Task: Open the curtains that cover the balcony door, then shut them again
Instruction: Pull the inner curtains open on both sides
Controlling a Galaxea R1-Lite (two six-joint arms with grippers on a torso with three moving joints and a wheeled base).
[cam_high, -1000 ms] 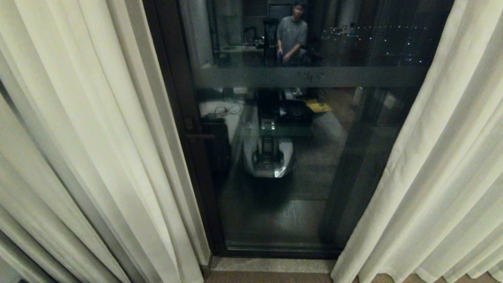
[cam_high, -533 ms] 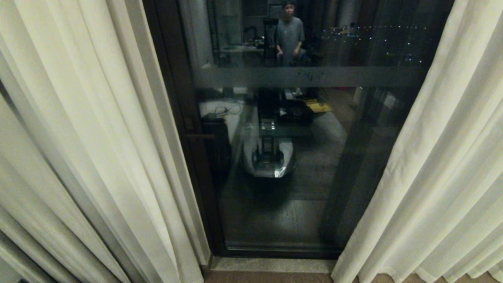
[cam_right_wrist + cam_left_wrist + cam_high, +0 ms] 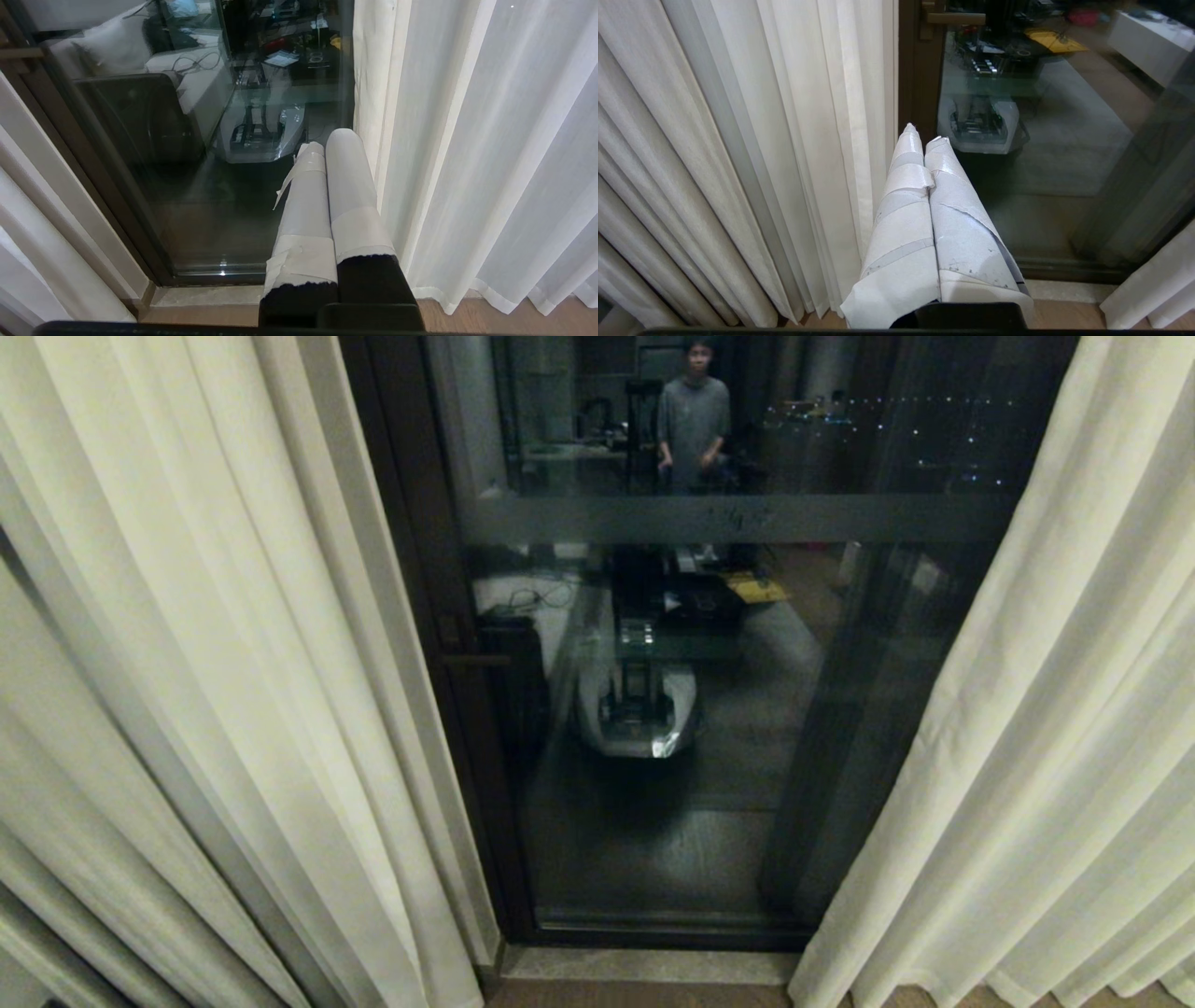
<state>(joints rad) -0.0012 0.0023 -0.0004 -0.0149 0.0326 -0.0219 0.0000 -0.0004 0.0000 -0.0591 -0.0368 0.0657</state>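
Beside the left claw (image 3: 924, 140), the curtains (image 3: 784, 116), apart.

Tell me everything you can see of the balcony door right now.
The balcony door stands uncovered between the parted curtains. Its frame is dark brown-black, with a bar handle on the left stile. The glass is dark and reflective, crossed by a horizontal frosted band, and mirrors the room, the robot's base and a standing person. It appears shut, its bottom rail meeting a pale stone threshold. The left curtain panel's edge overlaps the frame; neither pincer touches the door.
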